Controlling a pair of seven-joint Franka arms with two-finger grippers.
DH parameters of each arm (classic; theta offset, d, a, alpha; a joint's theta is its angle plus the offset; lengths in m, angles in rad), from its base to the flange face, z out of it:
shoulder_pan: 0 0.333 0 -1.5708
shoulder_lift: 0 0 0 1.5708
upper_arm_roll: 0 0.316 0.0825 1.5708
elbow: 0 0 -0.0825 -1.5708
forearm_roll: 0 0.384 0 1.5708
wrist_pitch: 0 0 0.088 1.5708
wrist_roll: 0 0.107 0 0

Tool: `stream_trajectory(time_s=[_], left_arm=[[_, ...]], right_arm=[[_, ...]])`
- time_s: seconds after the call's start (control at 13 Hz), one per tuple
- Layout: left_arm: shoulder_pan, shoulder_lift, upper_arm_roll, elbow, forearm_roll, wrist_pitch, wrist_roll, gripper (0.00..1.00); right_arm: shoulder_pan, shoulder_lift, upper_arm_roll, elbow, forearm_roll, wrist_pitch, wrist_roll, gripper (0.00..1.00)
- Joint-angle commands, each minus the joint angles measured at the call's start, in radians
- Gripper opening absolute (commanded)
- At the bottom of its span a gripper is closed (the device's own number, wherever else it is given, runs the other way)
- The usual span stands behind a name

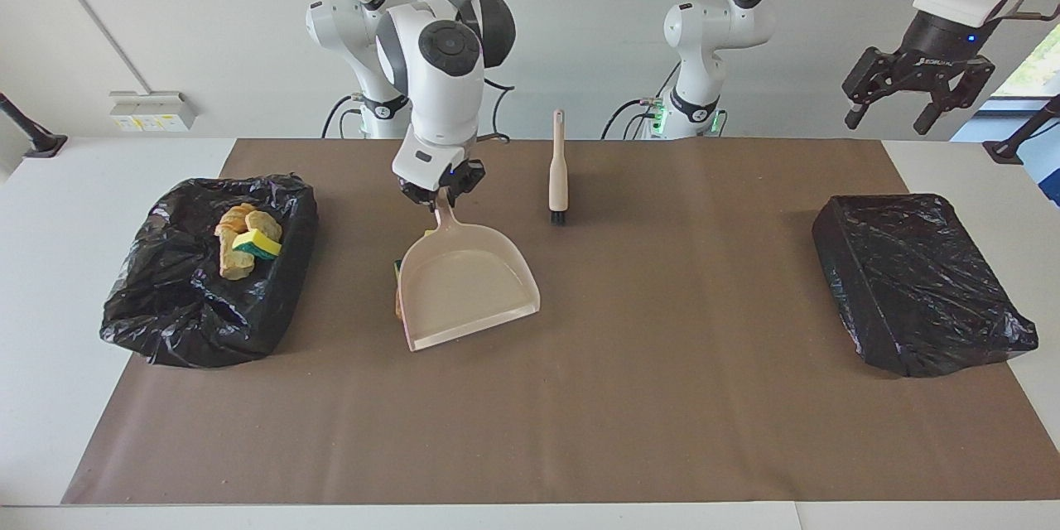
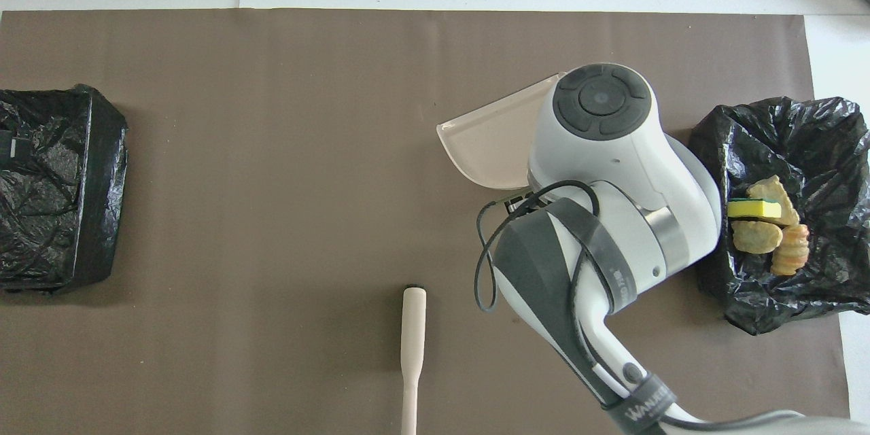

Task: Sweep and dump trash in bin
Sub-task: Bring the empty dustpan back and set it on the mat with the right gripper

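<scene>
Item: dustpan (image 1: 464,290), tan plastic, pinched at its handle tip by your right gripper (image 1: 439,192), which is closed on it. It hangs from the gripper with its open lip lowest and pointing away from the robots, long axis running from handle to lip; judged a carry pose for setting the pan down beside the leftover scraps. Item: trash, in two lots. Several sponge and bread-like pieces (image 1: 244,240) lie in the black-lined bin (image 1: 166,306), well off to the side of your right gripper. A few scraps (image 1: 398,290) peek from under the pan's edge, below that gripper, mostly hidden. Item: brush (image 1: 559,174), lying just beside the right gripper, bristles away from the robots. Your left gripper (image 1: 919,95) waits raised and spread, over the tabletop's (image 1: 141,157) edge.
</scene>
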Motion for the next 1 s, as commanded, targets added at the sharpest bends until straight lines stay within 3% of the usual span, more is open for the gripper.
stream_trajectory(time_s=[0.0,0.31,0.39,0.92], left_arm=[[0.001,0.0,-0.001,0.02,-0.008,-0.028,0.008,1.0],[0.001,-0.01,-0.003,0.003,-0.008,-0.031,0.008,1.0],[-0.001,-0.015,-0.004,0.002,-0.008,-0.033,0.008,1.0],[0.011,-0.021,-0.003,-0.003,-0.008,-0.061,-0.003,1.0]], right_arm=[[0.052,0.195,0.003,0.244,0.056,0.02,0.203,0.0],[0.106,0.4,0.011,0.41,0.086,0.238,0.427,0.0],[0.106,0.413,0.02,0.409,0.112,0.292,0.461,0.0],[0.146,0.398,0.02,0.275,0.137,0.368,0.5,0.01]])
